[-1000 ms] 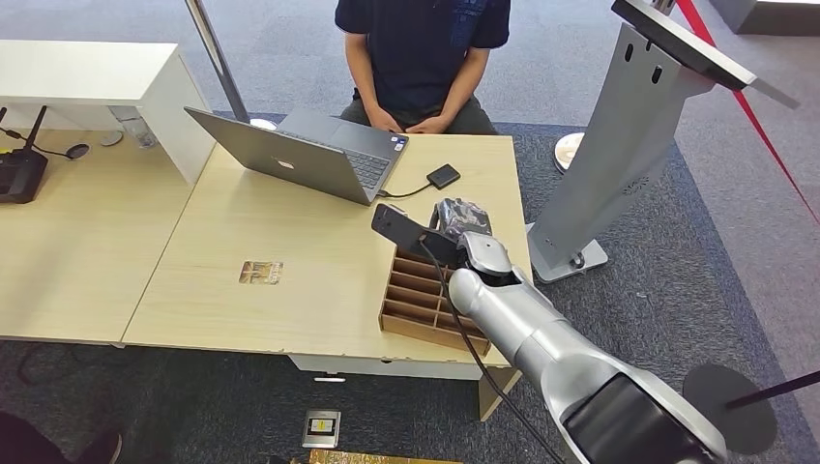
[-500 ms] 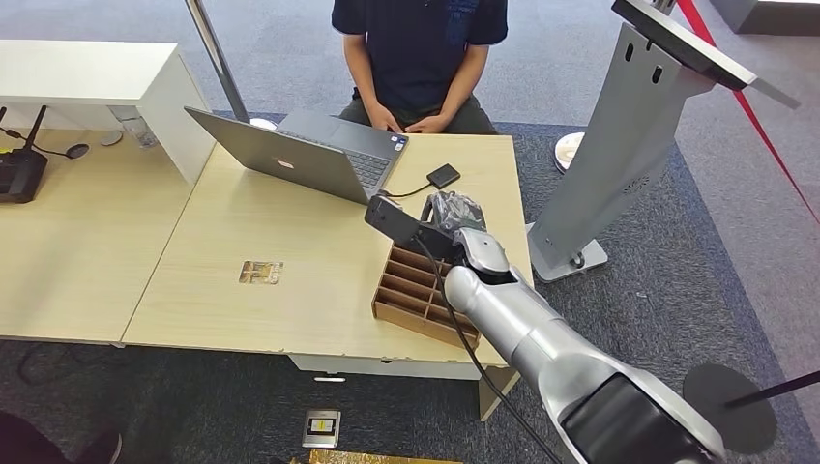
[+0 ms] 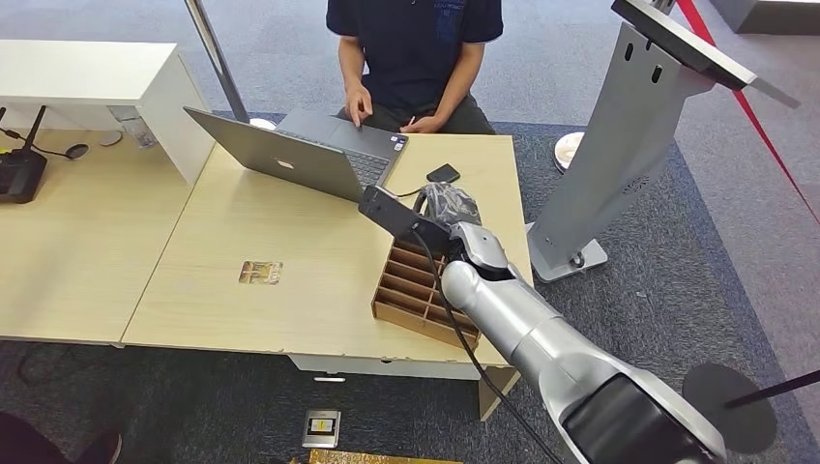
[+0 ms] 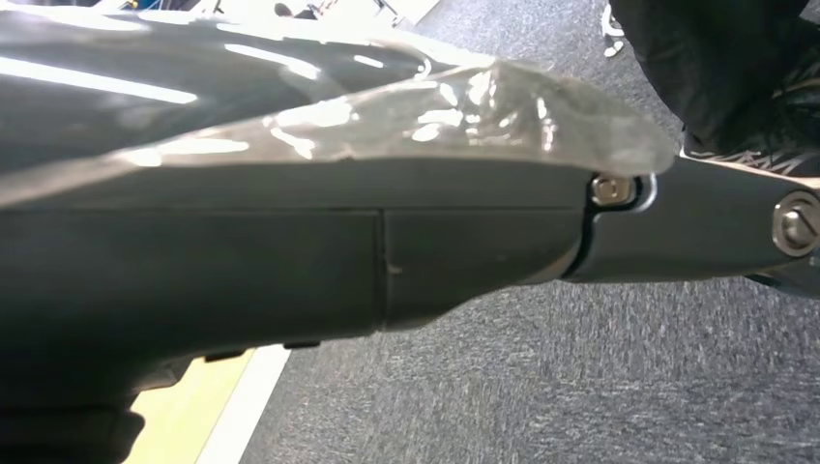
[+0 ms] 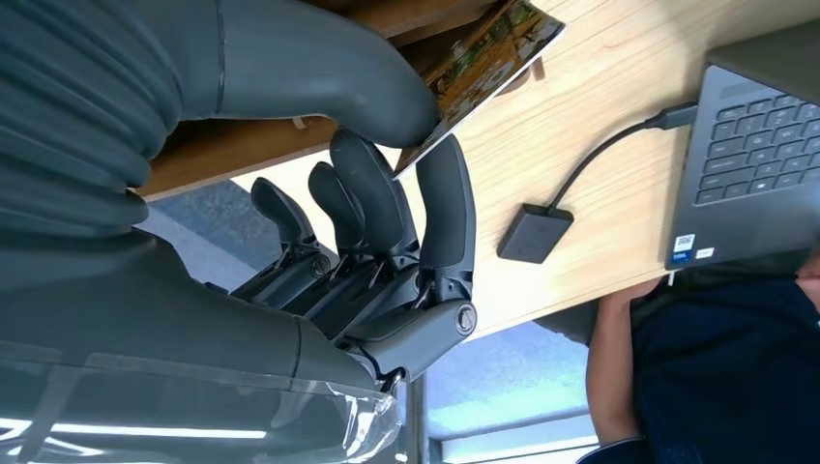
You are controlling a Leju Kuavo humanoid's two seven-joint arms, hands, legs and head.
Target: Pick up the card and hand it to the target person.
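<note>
Above the table [image 3: 290, 242], right robot hand [image 5: 387, 208] pinches the card [image 5: 483, 58] (thumb against finger).

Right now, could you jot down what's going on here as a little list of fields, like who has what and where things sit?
right hand: pinches a card between thumb and fingers, raised above the desk
card: printed picture face, in the right hand
wooden divider tray: on the desk, under the right arm
laptop: open, at the desk's far side
small black box: on the desk, cabled to the laptop
person: seated behind the desk, one hand over the laptop
left hand: state cannot be told
</note>
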